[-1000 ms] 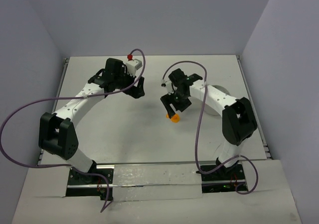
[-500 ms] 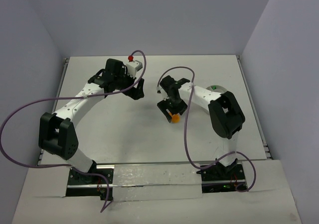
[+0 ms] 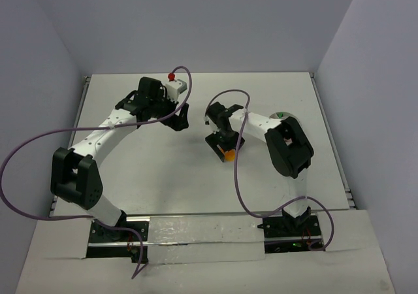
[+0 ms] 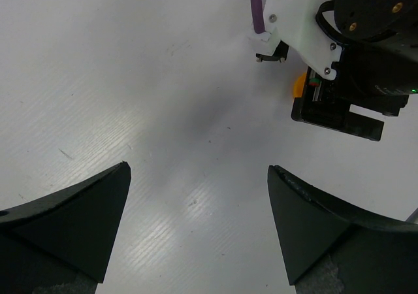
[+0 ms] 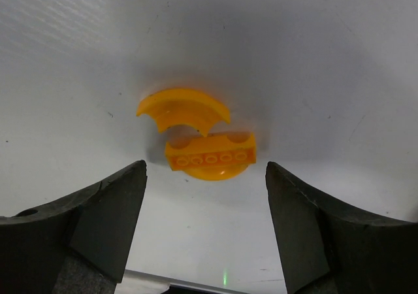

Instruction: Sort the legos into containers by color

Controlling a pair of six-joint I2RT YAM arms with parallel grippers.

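Note:
Two orange curved legos lie touching on the white table: an arch piece [image 5: 183,108] and a studded piece [image 5: 210,157]. My right gripper [image 5: 205,176] hangs open just above them, one finger on each side, touching neither. The top view shows the right gripper [image 3: 221,144] mid-table with a lego [image 3: 228,153] at its near side. My left gripper [image 3: 181,119] is open and empty, left of the right one over bare table. In the left wrist view its fingers [image 4: 78,215] frame bare table, with the right gripper [image 4: 339,78] and an orange lego [image 4: 299,85] ahead. The container [image 3: 292,118] peeks out behind the right arm.
Something small and green [image 3: 279,115] shows at the bowl's edge. A purple cable [image 3: 238,176] loops from the right arm down to its base. Walls close the table at the back and both sides.
The right arm has swung its elbow left and the right gripper has come down above the orange pieces. The left arm has stayed put.

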